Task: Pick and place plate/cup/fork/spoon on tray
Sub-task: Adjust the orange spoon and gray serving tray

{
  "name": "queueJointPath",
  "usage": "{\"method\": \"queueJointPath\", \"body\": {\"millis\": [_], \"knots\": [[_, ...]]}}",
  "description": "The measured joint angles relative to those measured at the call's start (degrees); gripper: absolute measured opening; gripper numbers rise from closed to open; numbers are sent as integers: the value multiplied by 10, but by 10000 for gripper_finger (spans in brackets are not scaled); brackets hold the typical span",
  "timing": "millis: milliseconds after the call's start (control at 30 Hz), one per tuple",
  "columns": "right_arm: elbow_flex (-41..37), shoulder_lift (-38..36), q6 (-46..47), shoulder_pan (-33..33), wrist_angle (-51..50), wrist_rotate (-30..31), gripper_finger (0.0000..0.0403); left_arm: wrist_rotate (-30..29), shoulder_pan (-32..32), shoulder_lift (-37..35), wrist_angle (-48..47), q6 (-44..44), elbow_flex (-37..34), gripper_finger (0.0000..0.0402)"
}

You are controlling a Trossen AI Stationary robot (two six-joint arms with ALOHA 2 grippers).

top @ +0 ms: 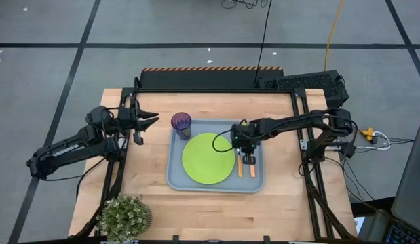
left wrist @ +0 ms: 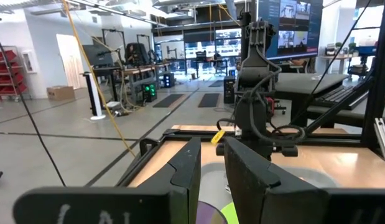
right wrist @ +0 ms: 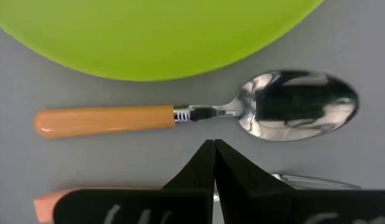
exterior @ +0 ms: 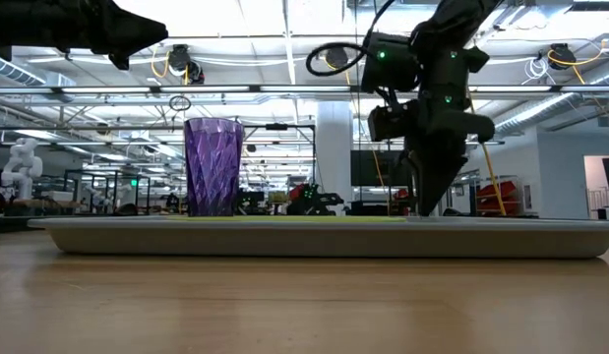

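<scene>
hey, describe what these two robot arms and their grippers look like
Both arms are dark, near-black jointed links with black cables looped along them. The right gripper has two slim black fingers tapering to a point, with small green lights on the wrist housing above. The left gripper has matching dark pointed fingers.

White brand lettering is showing along the left arm; the distant wall screens are displaying only illegible shapes.

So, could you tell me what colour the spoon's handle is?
Orange; the spoon shows best in the right wrist view.
</scene>
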Motion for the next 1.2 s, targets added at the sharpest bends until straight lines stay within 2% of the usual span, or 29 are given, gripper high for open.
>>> {"method": "queueJointPath", "body": {"millis": [300, 1200], "knots": [[0, -8, 11, 12, -1, -29, 0, 0, 0, 0, 0, -4, 0, 76], [0, -8, 2, 19, -3, -30, 0, 0, 0, 0, -2, -5, 0, 76]]}}
